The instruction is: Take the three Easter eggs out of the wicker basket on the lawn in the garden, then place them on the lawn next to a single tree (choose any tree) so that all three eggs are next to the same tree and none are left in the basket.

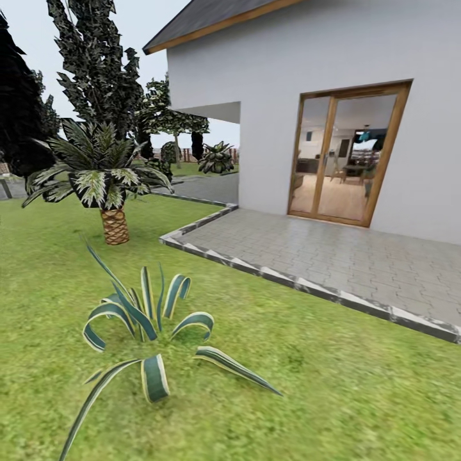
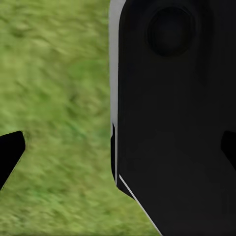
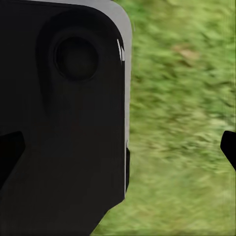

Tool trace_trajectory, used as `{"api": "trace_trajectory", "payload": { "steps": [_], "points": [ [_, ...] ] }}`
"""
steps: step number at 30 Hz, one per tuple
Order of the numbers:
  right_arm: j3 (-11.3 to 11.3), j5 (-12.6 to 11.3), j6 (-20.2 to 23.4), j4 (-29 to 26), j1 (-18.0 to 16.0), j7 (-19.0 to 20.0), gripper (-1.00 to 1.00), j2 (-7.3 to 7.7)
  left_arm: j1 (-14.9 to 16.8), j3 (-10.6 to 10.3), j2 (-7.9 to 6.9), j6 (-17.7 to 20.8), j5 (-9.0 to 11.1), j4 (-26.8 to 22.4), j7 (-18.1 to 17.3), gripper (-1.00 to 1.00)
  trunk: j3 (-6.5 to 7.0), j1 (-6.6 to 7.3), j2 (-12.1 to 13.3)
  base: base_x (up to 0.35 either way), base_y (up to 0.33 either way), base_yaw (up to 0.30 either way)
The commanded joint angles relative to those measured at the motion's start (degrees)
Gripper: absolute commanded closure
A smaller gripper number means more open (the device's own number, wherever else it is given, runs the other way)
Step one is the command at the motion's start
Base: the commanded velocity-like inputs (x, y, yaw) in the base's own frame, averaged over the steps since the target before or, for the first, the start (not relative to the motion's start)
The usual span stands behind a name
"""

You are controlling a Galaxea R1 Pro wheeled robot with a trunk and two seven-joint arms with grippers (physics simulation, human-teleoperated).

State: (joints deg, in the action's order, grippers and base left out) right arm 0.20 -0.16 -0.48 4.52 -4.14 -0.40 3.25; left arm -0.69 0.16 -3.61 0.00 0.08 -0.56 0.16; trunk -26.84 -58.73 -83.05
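Note:
The Easter eggs and the wicker basket are out of view. The green lawn point(image 1: 333, 390) spreads across the foreground of the head view. A tall tree point(image 1: 96, 57) with a dark, green-speckled crown rises at the back left, behind a palm. My left gripper point(image 2: 118, 147) hangs over grass, open, its two black fingertips point(image 2: 7, 152) far apart with nothing between them. My right gripper point(image 3: 118, 147) is likewise open over grass, fingertips point(image 3: 10, 152) spread wide and holding nothing.
A short palm point(image 1: 115, 224) with a scaly trunk stands left of centre. A low striped spiky plant point(image 1: 150, 333) grows close in front. The grey paved patio point(image 1: 333, 256) with a stone kerb and the house's glass door point(image 1: 346, 153) lie to the right. A black robot part point(image 2: 172, 123) point(image 3: 64, 123) sits between each gripper's fingers.

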Motion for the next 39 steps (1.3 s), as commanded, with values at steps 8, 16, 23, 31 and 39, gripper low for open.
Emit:
{"api": "trace_trajectory", "payload": {
  "steps": [8,16,23,31,39],
  "points": [
    [0.0,-0.01,-0.05,0.14,-0.08,-0.04,-1.0,0.0,-0.02,0.01,0.0,0.0,0.01,-0.06,0.02,-1.0,-0.04,0.0,-0.03,0.0,0.326,0.0],
    [0.03,-0.01,-0.05,0.14,-0.08,-0.04,-1.0,0.0,-0.02,0.01,0.0,0.0,0.01,-0.07,0.02,-1.0,-0.04,0.0,-0.03,0.0,0.326,0.0],
    [0.05,-0.01,-0.05,0.14,-0.08,-0.04,-1.0,0.0,-0.02,0.01,0.0,0.0,0.01,-0.09,0.02,-1.0,-0.04,0.0,-0.03,0.011,0.326,0.0],
    [0.06,-0.01,-0.05,0.14,-0.08,-0.04,-1.0,0.0,-0.02,0.01,0.0,0.0,0.01,-0.13,0.02,-1.0,-0.04,0.0,-0.03,0.097,0.325,0.0],
    [0.06,-0.01,-0.05,0.14,-0.08,-0.04,-1.0,0.0,-0.02,0.01,0.0,0.0,0.01,-0.09,0.02,-1.0,-0.04,0.0,-0.03,0.126,0.303,0.0]
  ]
}}
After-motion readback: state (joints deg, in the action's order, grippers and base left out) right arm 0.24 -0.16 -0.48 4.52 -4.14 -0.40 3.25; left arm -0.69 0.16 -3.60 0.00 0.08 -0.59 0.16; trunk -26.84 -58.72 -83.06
